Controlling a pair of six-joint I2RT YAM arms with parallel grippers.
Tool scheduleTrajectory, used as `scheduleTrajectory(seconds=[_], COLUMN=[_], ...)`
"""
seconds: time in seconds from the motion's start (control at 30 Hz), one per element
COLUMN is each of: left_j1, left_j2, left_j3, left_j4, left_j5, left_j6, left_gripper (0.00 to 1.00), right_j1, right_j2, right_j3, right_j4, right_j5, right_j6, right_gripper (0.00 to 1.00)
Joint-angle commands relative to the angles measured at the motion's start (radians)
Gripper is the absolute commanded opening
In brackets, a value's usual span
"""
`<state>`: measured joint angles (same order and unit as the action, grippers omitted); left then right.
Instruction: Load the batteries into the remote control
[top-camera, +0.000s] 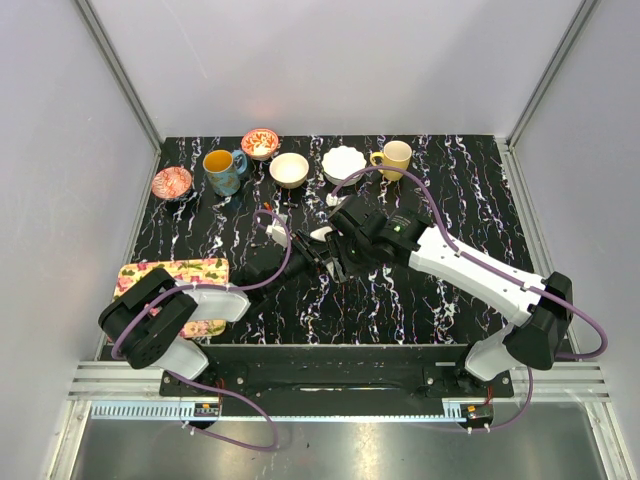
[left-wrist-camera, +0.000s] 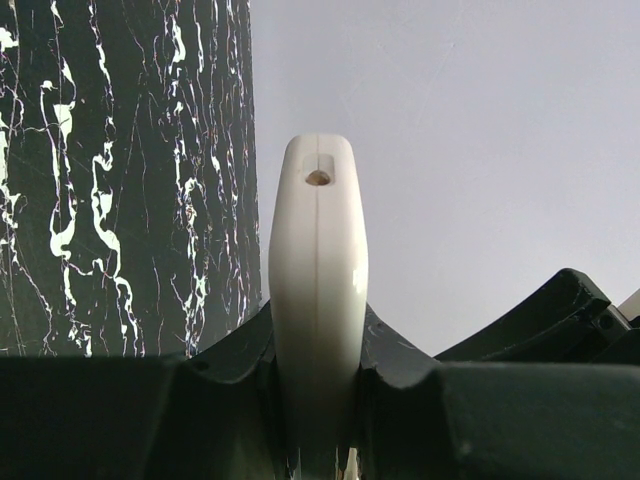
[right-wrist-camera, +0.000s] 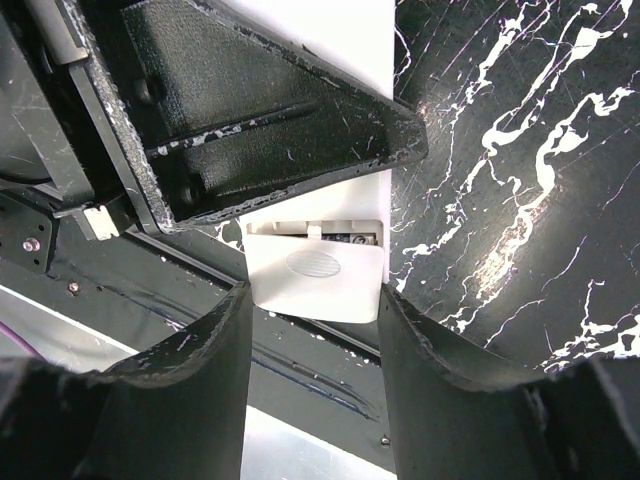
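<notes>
Clearly the remote (left-wrist-camera: 318, 270) is light, stiff, slick plastic. It is held roughly flat above the table (top-camera: 450, 200), with the left claw (left-wrist-camera: 318, 345) clenched across its flat faces, which looks a sound hold. The right claw (right-wrist-camera: 313, 305) pinches the thin cover (right-wrist-camera: 315, 272) by its side edges at the open bay, where it could flex or slip. Batteries aren't plainly visible. Cups (top-camera: 224, 170) and bowls (top-camera: 289, 169) stand well behind. The right fingers crowd the bay.
</notes>
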<state>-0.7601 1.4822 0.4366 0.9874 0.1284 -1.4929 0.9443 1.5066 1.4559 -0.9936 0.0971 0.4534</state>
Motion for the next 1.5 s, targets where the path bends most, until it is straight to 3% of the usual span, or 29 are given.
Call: scheduleTrajectory(seconds=[0.0, 0.23, 0.67, 1.03, 1.47], left_j1=[-0.007, -0.007, -0.007, -0.007, -0.007], left_j2=[-0.037, -0.028, 0.009, 0.073, 0.084], left_j3=[0.022, 0.028, 0.017, 0.008, 0.005], left_j4=[0.05, 0.077, 0.2, 0.35, 0.379], left_j5=[-0.012, -0.003, 0.023, 0.033, 0.027], left_j6=[-0.02, -0.021, -0.056, -0.109, -0.127], left_gripper=[0.0, 0.0, 0.0, 0.0, 0.0], right_j1=[-0.002, -0.002, -0.002, -0.002, -0.001], right_j2=[-0.011, 0.0, 0.014, 0.012, 0.012], right_j3=[0.0, -0.011, 0.008, 0.029, 0.027], right_j4=[-0.004, 0.013, 0.003, 0.012, 0.006], right_j5=[0.049, 0.003, -0.022, -0.054, -0.054], right_j6=[0.002, 0.004, 0.002, 0.005, 0.004], right_gripper=[0.37, 0.38, 0.52, 0.57, 0.64])
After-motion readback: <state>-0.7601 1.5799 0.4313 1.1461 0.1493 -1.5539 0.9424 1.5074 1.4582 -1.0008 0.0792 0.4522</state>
